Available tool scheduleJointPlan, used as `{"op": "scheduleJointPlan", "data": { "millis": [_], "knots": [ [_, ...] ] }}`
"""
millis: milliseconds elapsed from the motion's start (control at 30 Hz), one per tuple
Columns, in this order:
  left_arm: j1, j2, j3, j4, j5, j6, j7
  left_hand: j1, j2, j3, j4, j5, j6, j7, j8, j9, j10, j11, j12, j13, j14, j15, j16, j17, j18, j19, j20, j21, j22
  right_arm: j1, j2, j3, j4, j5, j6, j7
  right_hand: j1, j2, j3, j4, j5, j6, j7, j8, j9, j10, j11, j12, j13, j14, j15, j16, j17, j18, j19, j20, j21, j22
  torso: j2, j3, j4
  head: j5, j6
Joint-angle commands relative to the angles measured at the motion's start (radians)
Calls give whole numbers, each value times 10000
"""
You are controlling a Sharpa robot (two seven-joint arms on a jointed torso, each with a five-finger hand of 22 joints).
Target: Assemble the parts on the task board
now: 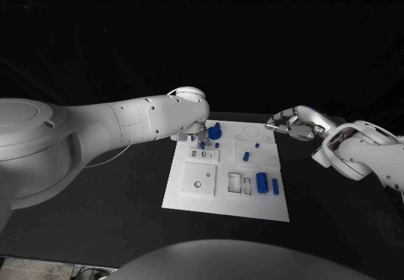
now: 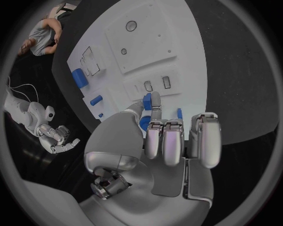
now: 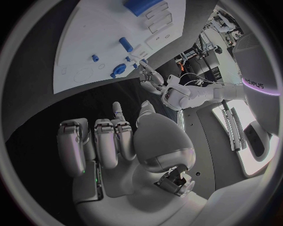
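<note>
Pinching a small blue part [image 2: 148, 100] between thumb and finger, the left hand [image 1: 198, 135] hangs over the far end of the white task board [image 1: 195, 199]. More blue parts [image 1: 262, 182] lie on the board. Off the board's far right corner, the right hand [image 1: 289, 126] hangs above the black desk [image 1: 101, 204], fingers curled in, holding nothing.

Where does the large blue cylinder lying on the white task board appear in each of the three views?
Head view: the large blue cylinder lies on the board's near right part.
Left wrist view: the cylinder lies near the board's edge.
Right wrist view: the cylinder lies near the picture's top edge.
Shared landmark: the rectangular slots beside it.
</note>
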Motion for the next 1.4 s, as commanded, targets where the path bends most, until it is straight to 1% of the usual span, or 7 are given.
{"op": "scheduleJointPlan", "data": {
  "millis": [33,233,333,533,700,867,1400],
  "knots": [
    [-45,-41,3,141,-256,-511,-1693,-134,-10,60,28,-45,-112,2,41,22,1058,-71,24,2618,1051,-38,25,2634,112,303,-60,-9,1904,-35,4,0,-17,-100,90,71,64,35,-44,-4,-46,-20,19,21,-15,1111,3,-35,2610,1061,57,35,2629,-30,745,61,-37,2481,-63,3,75,20,-2],
    [-150,-141,3,370,-462,-884,-1707,-229,-19,104,109,-70,-116,11,16,50,1058,-65,24,2618,1051,-35,25,2634,116,294,-60,-28,1891,-65,0,0,-17,-98,64,64,85,33,-43,-14,-35,-25,19,17,-19,1111,3,-35,2610,1061,58,35,2629,-27,737,62,-46,2478,-70,16,93,42,-2],
    [-225,-209,5,488,-543,-1086,-1715,-271,-18,123,147,-81,-103,10,11,61,1058,-64,24,2618,1051,-35,25,2634,116,297,-60,-31,1891,-77,-28,-1,-13,-98,57,36,107,29,-43,-24,-22,-26,20,14,-22,1111,3,-35,2610,1061,58,35,2629,-28,738,63,-44,2478,-82,33,128,80,-2],
    [-358,-352,7,673,-592,-1545,-1746,-380,-25,171,252,-78,-33,1,8,92,1058,-73,24,2618,1051,-39,25,2634,116,304,-65,-37,1893,-102,-58,-1,-8,-95,12,13,123,25,-43,-30,-13,-27,20,13,-25,1111,4,-35,2610,1061,59,35,2629,-25,731,63,-52,2475,-137,85,211,65,-2],
    [-451,-438,-1,770,-538,-1938,-1761,-417,-53,221,285,-1,37,-26,15,118,1058,-90,24,2618,1051,-53,25,2634,114,314,-71,-36,1898,-140,-55,-1,-19,-89,-21,20,137,22,-43,-35,-4,-27,20,12,-26,1111,4,-35,2610,1061,59,35,2629,-25,732,64,-50,2476,-186,101,245,21,-2],
    [-506,-469,-9,821,-511,-2006,-1770,-423,-53,237,294,15,47,-30,13,122,1058,-94,24,2618,1051,-56,25,2634,118,304,-74,-49,1887,-174,-43,-1,-35,-85,-19,19,153,19,-43,-41,6,-26,20,11,-28,1111,5,-35,2610,1061,59,35,2629,-24,729,64,-54,2474,-223,116,245,40,-2],
    [-600,-459,-17,969,-277,-1984,-1783,-476,-54,306,351,34,129,-50,18,153,1058,-117,24,2618,1051,-79,25,2634,130,280,-92,-88,1856,-235,-30,-2,-86,-83,8,-3,185,16,-40,-51,26,-25,21,10,-32,1111,5,-35,2610,1061,60,35,2629,-25,730,65,-52,2475,-204,133,244,65,-2]
  ]
}}
